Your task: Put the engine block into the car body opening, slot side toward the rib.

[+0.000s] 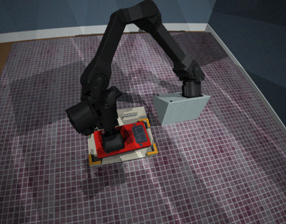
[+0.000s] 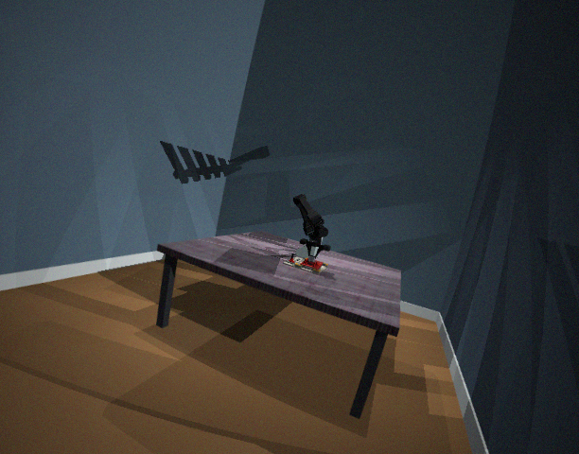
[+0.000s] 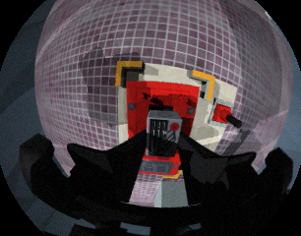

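The red car body [image 1: 130, 147] [image 3: 141, 92] lies in the cream tray between orange corner brackets. My gripper [image 3: 162, 134] is shut on the grey engine block [image 3: 163, 129], which has dark slots on top and a small red round mark. The block is over the car body at its opening [image 3: 159, 107], part of which shows as a dark patch beyond the block. In the top view my gripper covers the block and the opening. How deep the block sits, and where the rib is, I cannot tell.
The cream tray [image 1: 143, 110] [image 3: 165, 72] has a recess beside the car body. A red piece with a black knob [image 3: 233, 121] stands on the tray. A pale grey angular block [image 1: 184, 110] stands at the arm's base.
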You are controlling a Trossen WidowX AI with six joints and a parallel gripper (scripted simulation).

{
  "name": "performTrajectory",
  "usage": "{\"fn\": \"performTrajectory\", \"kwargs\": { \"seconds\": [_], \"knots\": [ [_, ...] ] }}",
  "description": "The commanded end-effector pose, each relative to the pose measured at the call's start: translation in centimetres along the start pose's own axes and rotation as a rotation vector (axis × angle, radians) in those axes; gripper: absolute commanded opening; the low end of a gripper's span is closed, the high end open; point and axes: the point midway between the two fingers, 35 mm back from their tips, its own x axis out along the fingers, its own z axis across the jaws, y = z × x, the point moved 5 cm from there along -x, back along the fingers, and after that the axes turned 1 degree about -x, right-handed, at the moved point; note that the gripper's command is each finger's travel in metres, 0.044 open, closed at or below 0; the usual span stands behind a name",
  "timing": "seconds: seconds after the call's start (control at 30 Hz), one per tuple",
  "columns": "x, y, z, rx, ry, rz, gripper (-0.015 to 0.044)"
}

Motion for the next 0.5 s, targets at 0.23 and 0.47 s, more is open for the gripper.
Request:
{"fn": "performTrajectory", "kwargs": {
  "seconds": [0.23,0.47],
  "knots": [
    [-0.10,0.05,0.15,0.023,-0.005,-0.002,0.0160],
    [-0.22,0.07,0.34,0.008,-0.005,-0.002,0.0160]
  ]
}}
